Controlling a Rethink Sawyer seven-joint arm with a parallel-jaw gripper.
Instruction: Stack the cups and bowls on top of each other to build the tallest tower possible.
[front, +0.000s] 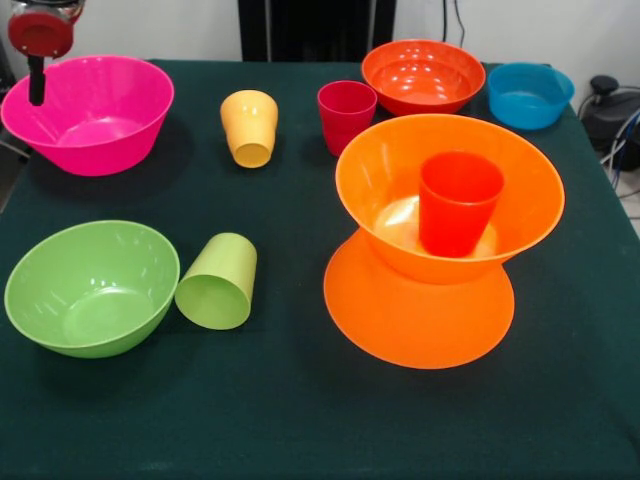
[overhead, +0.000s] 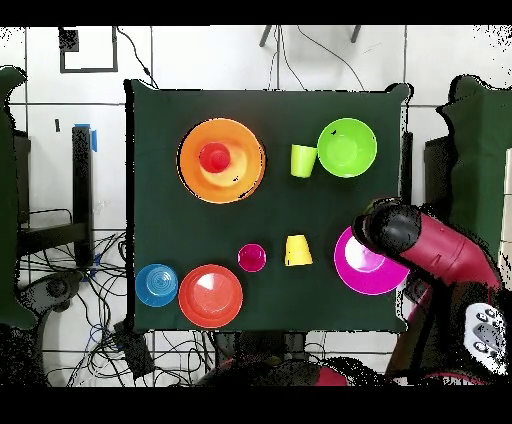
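An orange bowl (front: 375, 185) sits upright on a second, upturned orange bowl (front: 400, 325), and a red-orange cup (front: 458, 203) stands inside it; from above this tower (overhead: 246, 160) is in the far left part of the table. The large pink bowl (front: 100, 120) (overhead: 362, 270) rests at a table corner. My gripper (front: 37, 88) hangs over its rim from above, and the arm (overhead: 425, 242) covers it in the overhead view. A yellow-orange cup (front: 249, 127), a magenta cup (front: 346, 115), a red-orange bowl (front: 423, 76) and a blue bowl (front: 530, 95) line the back.
A lime green bowl (front: 90, 288) stands at the front left, with a lime green cup (front: 218, 282) on its side beside it, mouth toward the front camera. Cables and a black device (front: 608, 110) lie off the table's right edge.
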